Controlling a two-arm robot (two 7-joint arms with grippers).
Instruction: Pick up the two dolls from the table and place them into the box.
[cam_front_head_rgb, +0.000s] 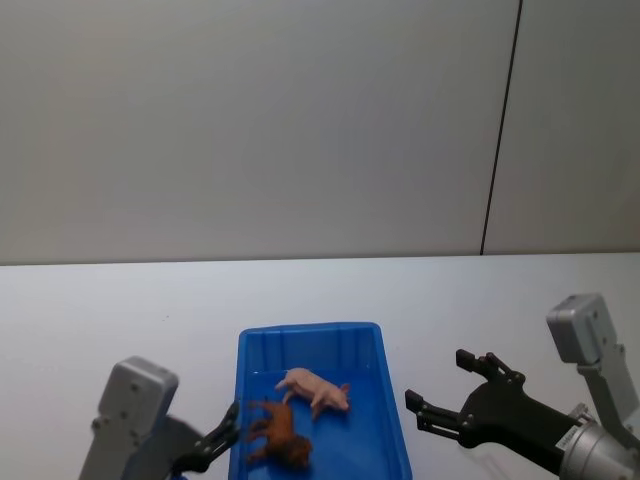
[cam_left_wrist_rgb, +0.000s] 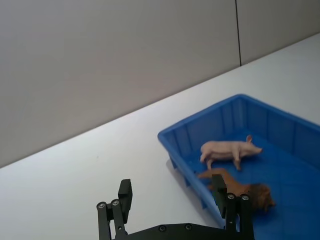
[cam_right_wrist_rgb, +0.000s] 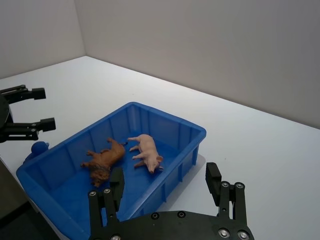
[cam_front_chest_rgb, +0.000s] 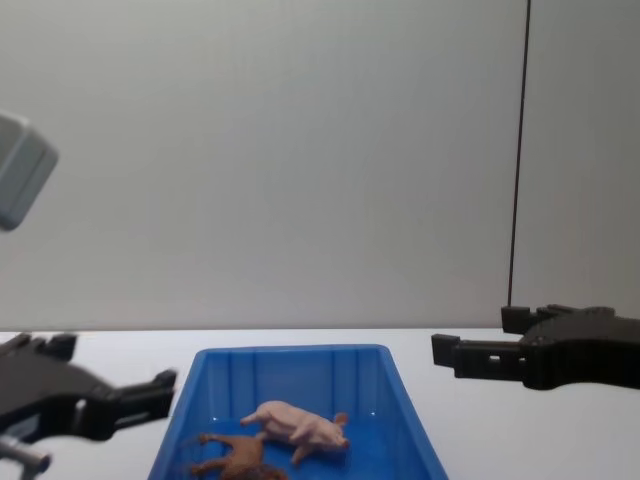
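White table (cam_front_head_rgb: 120, 300) before grey wall (cam_front_head_rgb: 250, 120) | blue box (cam_front_head_rgb: 310, 333) centred, long axis running away from robot | pig (cam_front_head_rgb: 315, 388) inside on its side, snout toward robot's right | lion (cam_front_head_rgb: 280, 432) beside it, nearer, mane toward robot, cropped in chest view | left gripper (cam_left_wrist_rgb: 171, 186) by box's left wall, right gripper (cam_front_head_rgb: 438, 378) apart on its right, both jaws spread, empty

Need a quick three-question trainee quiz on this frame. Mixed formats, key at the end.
1. True or false: the pale pink plastic pig and the brown plastic lion both lie inside the bright blue plastic bin.
2. The left gripper is: A) shut on the lion; B) open, beside the bin's left side; C) down inside the bin.
3. Fill in: the right gripper is open and holds ____, and ____ figurine is on the white tabletop.

Key: 1 true; 2 B; 3 nothing, one.
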